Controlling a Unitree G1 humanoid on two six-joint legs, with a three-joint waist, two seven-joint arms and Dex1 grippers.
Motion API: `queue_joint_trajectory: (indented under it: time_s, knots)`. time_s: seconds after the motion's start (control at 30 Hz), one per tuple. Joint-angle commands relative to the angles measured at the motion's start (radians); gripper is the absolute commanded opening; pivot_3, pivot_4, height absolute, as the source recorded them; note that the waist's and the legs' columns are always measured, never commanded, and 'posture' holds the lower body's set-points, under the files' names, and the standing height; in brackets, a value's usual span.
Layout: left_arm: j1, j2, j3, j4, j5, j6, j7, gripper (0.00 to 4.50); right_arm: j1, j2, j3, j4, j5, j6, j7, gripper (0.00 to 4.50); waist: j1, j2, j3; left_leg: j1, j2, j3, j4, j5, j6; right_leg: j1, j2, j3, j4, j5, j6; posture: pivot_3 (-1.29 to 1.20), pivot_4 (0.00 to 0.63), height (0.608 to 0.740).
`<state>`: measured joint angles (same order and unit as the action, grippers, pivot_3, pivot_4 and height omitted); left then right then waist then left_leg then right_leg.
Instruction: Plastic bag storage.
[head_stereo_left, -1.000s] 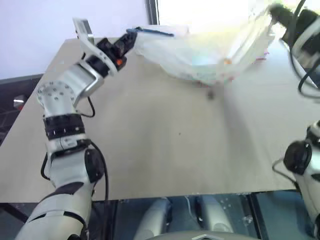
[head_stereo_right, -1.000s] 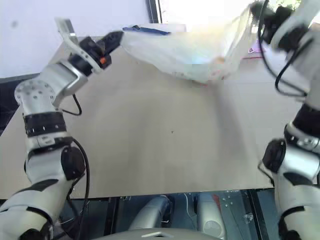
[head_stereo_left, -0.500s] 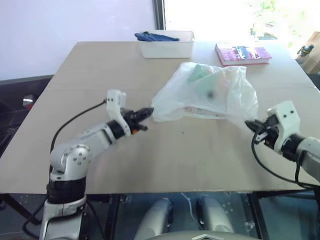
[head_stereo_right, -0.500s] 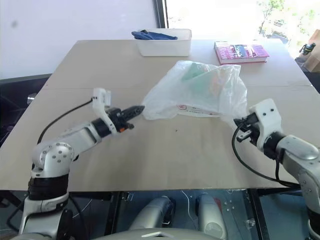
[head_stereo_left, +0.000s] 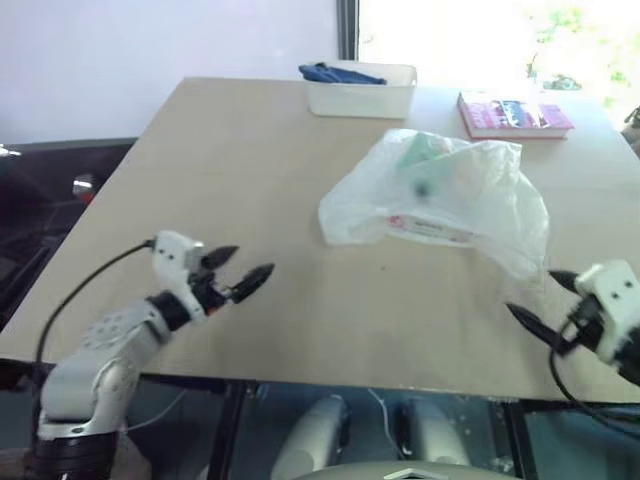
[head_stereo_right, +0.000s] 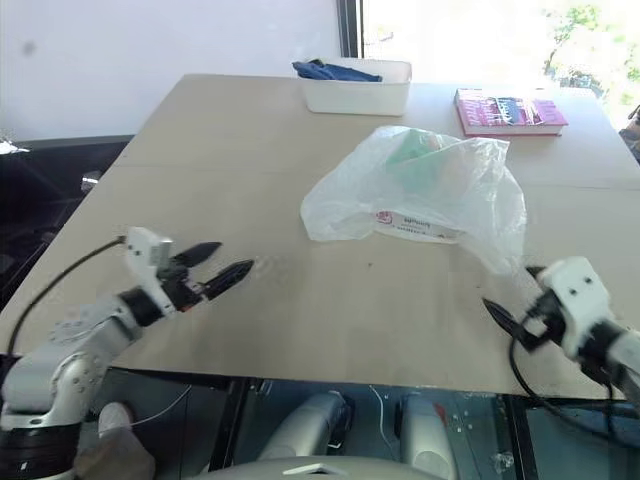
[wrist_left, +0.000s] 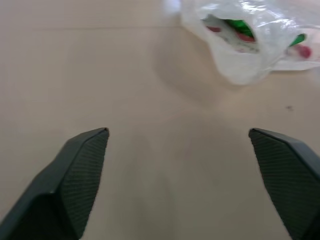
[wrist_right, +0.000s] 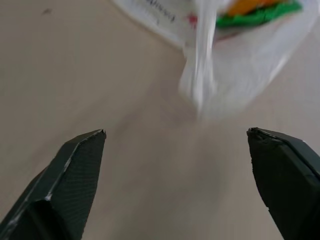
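Lying loose on the broad, matte tan tabletop (head_stereo_left: 250, 150), well apart from the left arm: the plastic bag (head_stereo_left: 440, 195), a crinkly translucent white heap with faint red print and something green showing through the film. Probably between holds, with gathering or folding the bag not yet done; next move likely calls for reaching back in and pinching thin, slippery film without snagging. Left end effector (head_stereo_left: 235, 275) with black fingers spread wide, empty, near the front edge. Right end effector (head_stereo_left: 545, 305) likewise spread, empty, just short of the bag's trailing corner.
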<state>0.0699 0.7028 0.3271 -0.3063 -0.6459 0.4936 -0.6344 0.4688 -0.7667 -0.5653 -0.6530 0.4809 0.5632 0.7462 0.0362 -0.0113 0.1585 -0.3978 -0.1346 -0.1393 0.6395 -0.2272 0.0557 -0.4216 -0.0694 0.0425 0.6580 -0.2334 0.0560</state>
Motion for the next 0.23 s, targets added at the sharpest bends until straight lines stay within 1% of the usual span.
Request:
queue_joint_trajectory:
  time_s: [0.03, 0.13, 0.23]
  knots:
    - [0.035, 0.009, 0.037, -0.047, 0.012, -0.033, -0.034, 4.47, 0.068, -0.018, -0.092, -0.002, -0.031, -0.078, 0.077, 4.50, 0.000, 0.000, 0.000, 0.001, 0.000, 0.000, 0.000, 0.000, 0.000, 0.001, 0.000, 0.000, 0.000, 0.000, 0.000, 0.00, 0.150, 0.740]
    - [0.068, 0.007, 0.022, -0.083, 0.016, -0.033, -0.052, 4.47, 0.034, -0.013, -0.091, 0.059, -0.042, -0.099, 0.061, 4.50, -0.001, -0.001, 0.000, 0.006, 0.001, 0.000, 0.000, -0.001, 0.001, 0.006, 0.000, -0.001, -0.002, -0.002, -0.001, 0.00, 0.150, 0.740]
    - [0.107, -0.001, 0.005, -0.125, 0.016, -0.035, -0.078, 4.47, 0.006, -0.023, -0.064, 0.126, -0.079, -0.143, 0.075, 4.50, -0.004, -0.001, 0.000, 0.006, 0.001, 0.002, 0.000, -0.001, 0.001, 0.007, -0.002, -0.002, -0.002, -0.004, -0.003, 0.00, 0.150, 0.740]
